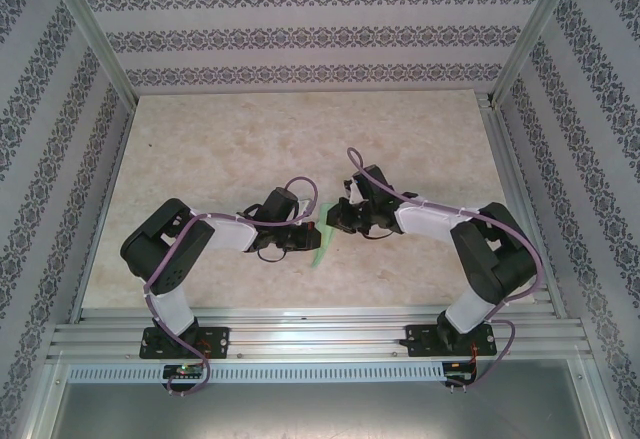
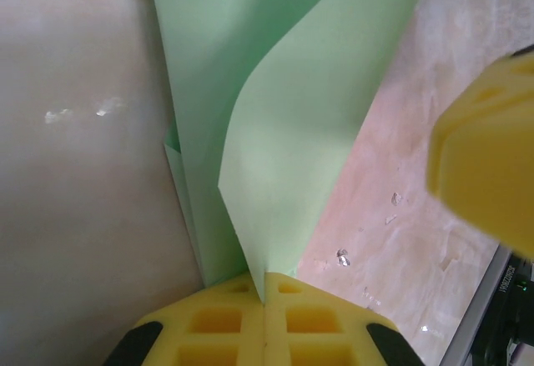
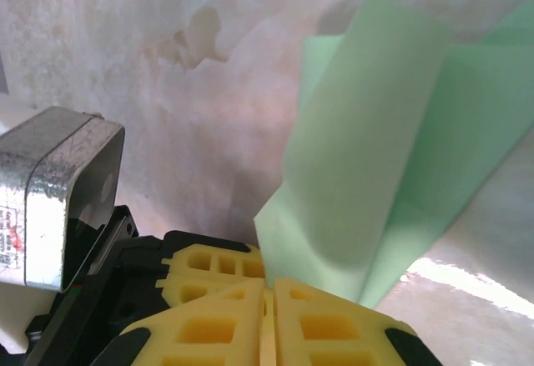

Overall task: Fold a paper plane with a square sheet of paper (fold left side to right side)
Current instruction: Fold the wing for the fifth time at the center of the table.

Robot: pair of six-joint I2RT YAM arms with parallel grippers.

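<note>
Patterned walls (image 1: 300, 34) overhead; curled paper (image 2: 292, 149) wrist-side

top: high behind, facing down over table (image 1: 220, 129) | wrists: very close, low | all three share paper sheet (image 1: 321, 247)

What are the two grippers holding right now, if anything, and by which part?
Only one pinches the green paper: the left gripper clamps the narrow tip of a curled flap, the right gripper holds nothing.
</note>
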